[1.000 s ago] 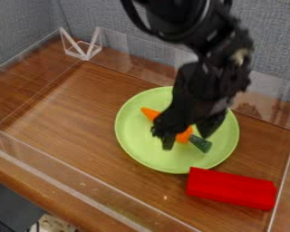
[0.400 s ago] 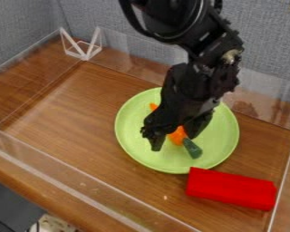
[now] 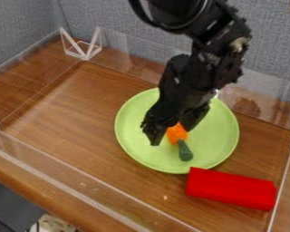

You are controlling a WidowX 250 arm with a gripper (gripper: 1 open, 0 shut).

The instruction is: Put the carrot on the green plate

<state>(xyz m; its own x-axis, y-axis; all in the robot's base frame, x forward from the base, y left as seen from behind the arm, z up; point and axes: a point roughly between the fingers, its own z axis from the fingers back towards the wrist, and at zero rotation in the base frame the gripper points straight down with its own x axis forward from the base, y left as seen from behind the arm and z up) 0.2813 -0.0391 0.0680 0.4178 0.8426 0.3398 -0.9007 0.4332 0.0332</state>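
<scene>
Resting on green plate (image 3: 135,136), carrot (image 3: 179,142) is seen just below spread jaws of gripper (image 3: 163,132), apparently released. Risk judged: fingertip could clip carrot on withdrawal, rolling it toward rim near red block (image 3: 231,188).

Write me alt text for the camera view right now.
A small orange toy carrot lies on a round lime-green plate, under a black robot gripper with jaws open. A red rectangular block sits nearby on the wooden table.

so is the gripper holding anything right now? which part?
Nothing held. The gripper is open above the green plate; the carrot lies on the plate beside its fingertips.
</scene>
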